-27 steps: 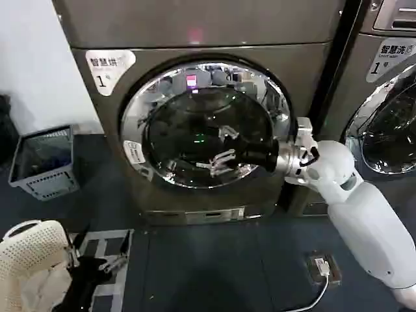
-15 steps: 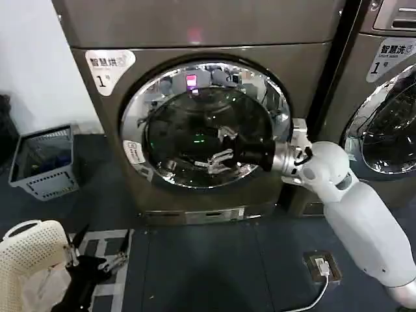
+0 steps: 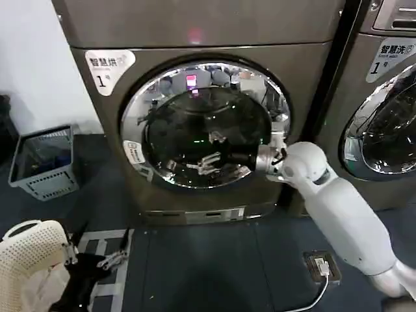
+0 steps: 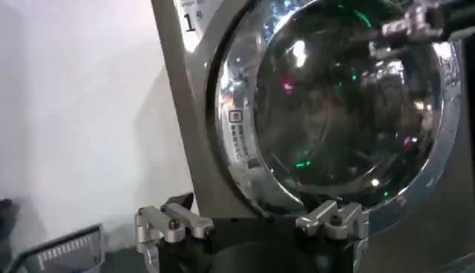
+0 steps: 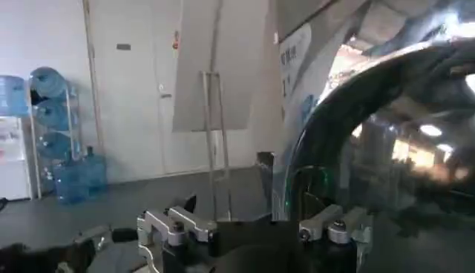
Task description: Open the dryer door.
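Observation:
The dryer (image 3: 305, 65) is dark grey-brown with a white "1" sticker (image 3: 108, 67). Its round dryer door (image 3: 195, 107), chrome ring around dark glass, lies flush against the front. My right arm reaches in from the right. Its wrist is at the door's right rim, and the right gripper (image 3: 209, 151) stands open right in front of the lower glass. In the right wrist view the bulging glass (image 5: 386, 148) lies past the spread right gripper (image 5: 252, 222). My left gripper (image 3: 96, 257) hangs open low by the floor, well short of the door (image 4: 334, 111).
A second chrome-ringed machine (image 3: 383, 123) stands immediately to the right. A grey basket (image 3: 42, 162) sits on the floor at the left wall. A white basket (image 3: 26, 253) is at the bottom left. A floor socket with a cable (image 3: 322, 266) lies by the right arm.
My right gripper has slid leftward across the glass, and the wrist now sits against the door's right rim. The left gripper has barely moved. The door has not moved.

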Controlling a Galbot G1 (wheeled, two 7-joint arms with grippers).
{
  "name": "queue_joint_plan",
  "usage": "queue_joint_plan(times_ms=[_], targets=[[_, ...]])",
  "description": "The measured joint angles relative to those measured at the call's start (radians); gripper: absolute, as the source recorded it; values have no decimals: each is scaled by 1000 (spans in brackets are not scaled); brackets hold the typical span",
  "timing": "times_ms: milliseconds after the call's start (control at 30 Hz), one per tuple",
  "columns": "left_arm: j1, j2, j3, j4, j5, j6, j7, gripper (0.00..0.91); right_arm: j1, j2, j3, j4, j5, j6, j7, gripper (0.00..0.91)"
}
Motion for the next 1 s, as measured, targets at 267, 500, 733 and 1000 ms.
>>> queue_joint_plan(times_ms=[267, 500, 733, 1000], targets=[[-9, -3, 4, -5, 0, 13, 0, 907, 24, 25, -67, -40, 3, 43, 24, 907], [-11, -4, 6, -13, 0, 20, 0, 907, 43, 49, -113, -58, 2, 67, 61, 907], [-8, -6, 7, -21, 0, 20, 0, 907, 58, 68, -152, -81, -7, 95, 77, 907], [-4, -6, 8, -32, 0, 20, 0, 907, 81, 100, -189, -119, -28, 112, 83, 907]])
